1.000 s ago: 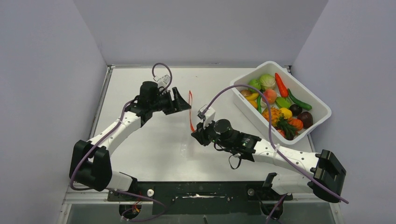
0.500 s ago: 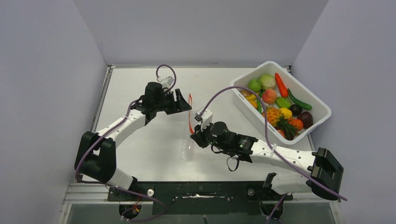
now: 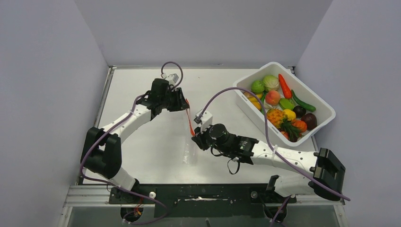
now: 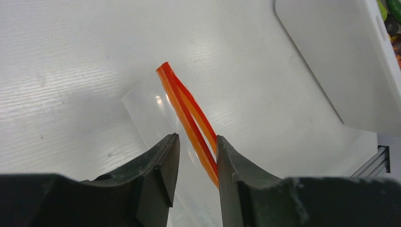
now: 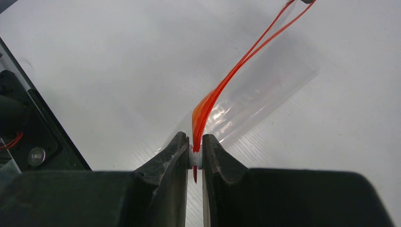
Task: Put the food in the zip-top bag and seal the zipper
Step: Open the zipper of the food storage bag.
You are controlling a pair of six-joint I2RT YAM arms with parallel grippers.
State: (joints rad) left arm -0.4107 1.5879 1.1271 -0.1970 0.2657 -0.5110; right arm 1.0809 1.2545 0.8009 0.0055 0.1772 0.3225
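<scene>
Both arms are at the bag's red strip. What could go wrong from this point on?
1. The zip-top bag looks empty and the food sits in the white tub; sealing now would close nothing in.
2. The right gripper pinches only the white end piece of the zipper; a pull could slip it free.
3. The left gripper shows a gap between its jaws beside the strip, so that hold may be loose.

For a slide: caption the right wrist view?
Right hand pinching the white end piece of the zipper, clear bag beyond.
</scene>
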